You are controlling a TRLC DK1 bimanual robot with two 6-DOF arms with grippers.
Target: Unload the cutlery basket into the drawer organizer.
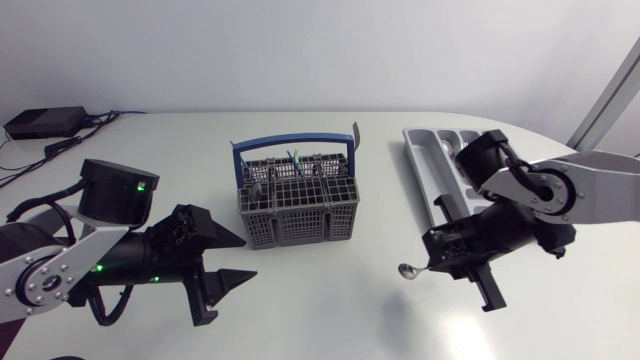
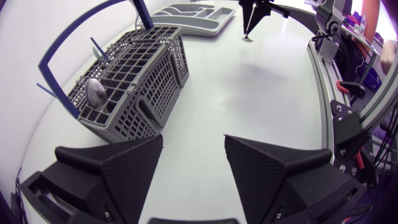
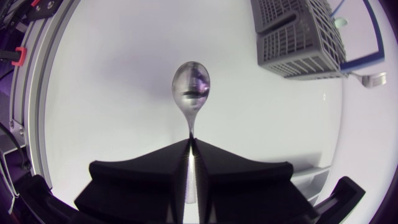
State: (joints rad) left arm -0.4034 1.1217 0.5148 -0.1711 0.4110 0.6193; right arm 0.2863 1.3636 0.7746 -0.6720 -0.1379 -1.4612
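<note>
One grey mesh plastic cutlery basket with a blue bail handle (image 1: 297, 205) stands on the white counter (image 1: 330, 300), ahead of the left gripper (image 2: 193, 139) and off to one side. It holds one metal spoon bowl (image 2: 96, 92) and several upright handles; their number cannot be determined. The left gripper is released, fingers spread, with nothing between them. One grey compartmented plastic drawer organizer (image 1: 432, 165) lies beside the right arm, behind its gripper. The right gripper (image 3: 191, 144) is clenched on the handle of one shiny metal spoon (image 3: 191, 87), bowl pointing ahead, just over the counter between basket and organizer.
</note>
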